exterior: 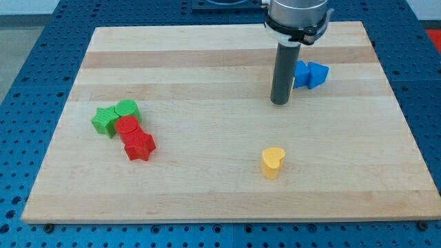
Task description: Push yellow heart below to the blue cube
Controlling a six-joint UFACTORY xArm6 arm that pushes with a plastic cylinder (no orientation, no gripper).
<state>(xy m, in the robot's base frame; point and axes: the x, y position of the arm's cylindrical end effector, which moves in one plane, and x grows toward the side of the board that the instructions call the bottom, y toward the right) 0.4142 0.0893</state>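
Note:
A yellow heart [273, 162] lies on the wooden board, right of centre toward the view's bottom. A blue cube [302, 74] sits near the view's top right, touching a second blue block [318, 74] on its right whose shape is unclear. My tip [279, 102] rests on the board just left of and slightly below the blue cube, partly hiding its left side. The tip is well above the yellow heart in the view, with bare board between them.
At the view's left is a cluster: a green star [105, 121], a green rounded block [127, 109], a red round block [127, 127] and a red star [139, 145], all touching. The board's edges [220, 218] border a blue perforated table.

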